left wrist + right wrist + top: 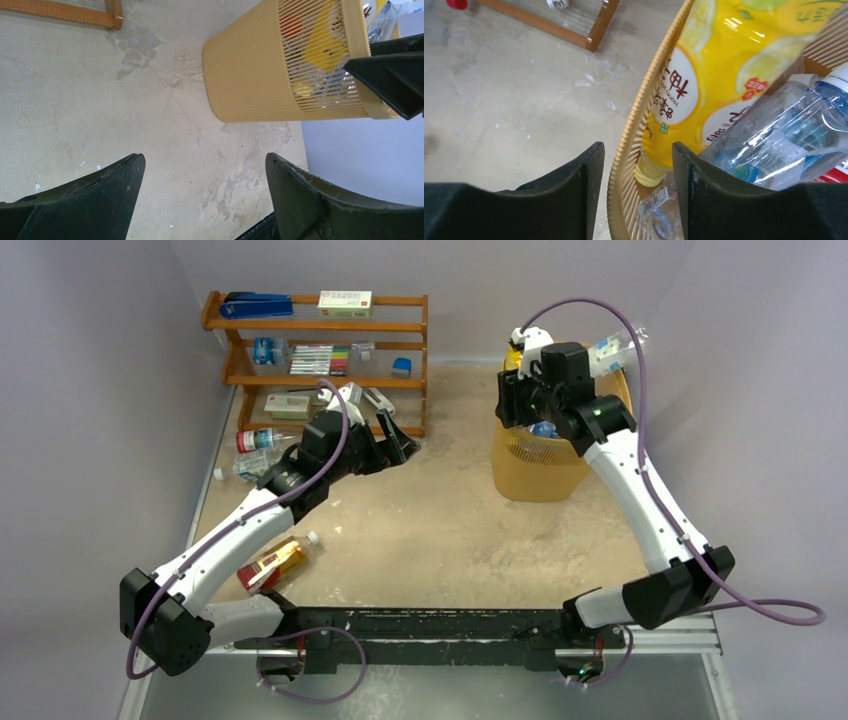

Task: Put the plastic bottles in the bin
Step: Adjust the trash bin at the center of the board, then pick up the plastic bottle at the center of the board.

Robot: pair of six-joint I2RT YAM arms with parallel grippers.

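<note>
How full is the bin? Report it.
Partly full, not empty: the bin holds a yellow-labelled bottle and a clear bottle, visible inside its rim in the right wrist view.

Overhead view looks down; both low wrist views share the bin.

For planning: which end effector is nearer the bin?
Right. The right end effector hangs over the rim of the bin; the left end effector is beside the shelf rack.
</note>
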